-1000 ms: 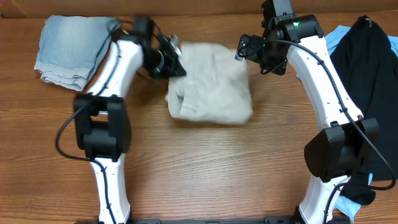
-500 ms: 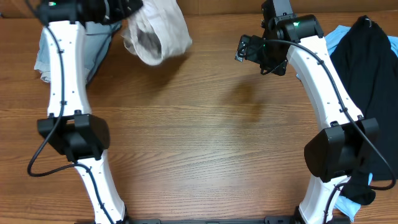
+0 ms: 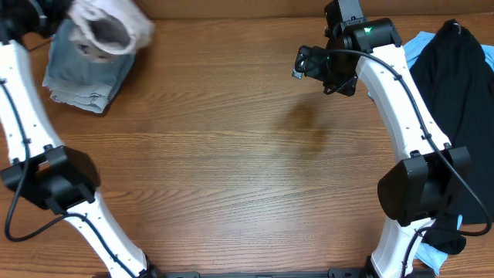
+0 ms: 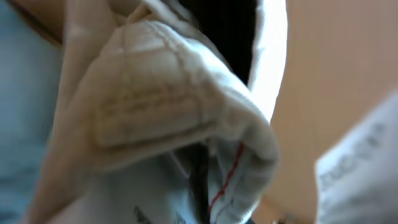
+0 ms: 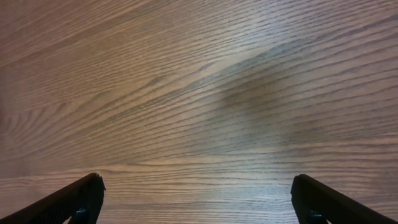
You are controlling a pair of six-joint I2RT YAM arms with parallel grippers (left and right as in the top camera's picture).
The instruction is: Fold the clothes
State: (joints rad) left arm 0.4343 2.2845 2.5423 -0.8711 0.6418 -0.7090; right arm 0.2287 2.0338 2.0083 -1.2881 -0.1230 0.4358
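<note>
Your left jaws are clenching the bunched clothes (image 3: 108, 27) at 10 o'clock, long axis unreadable; your right jaws are standing released.

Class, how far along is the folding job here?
Done: the beige garment is gathered into a compact bundle. In hand: the left pincer holds it over the denim pile. Left: setting it down; the black top lies heaped at right, the right pincer open, empty.
</note>
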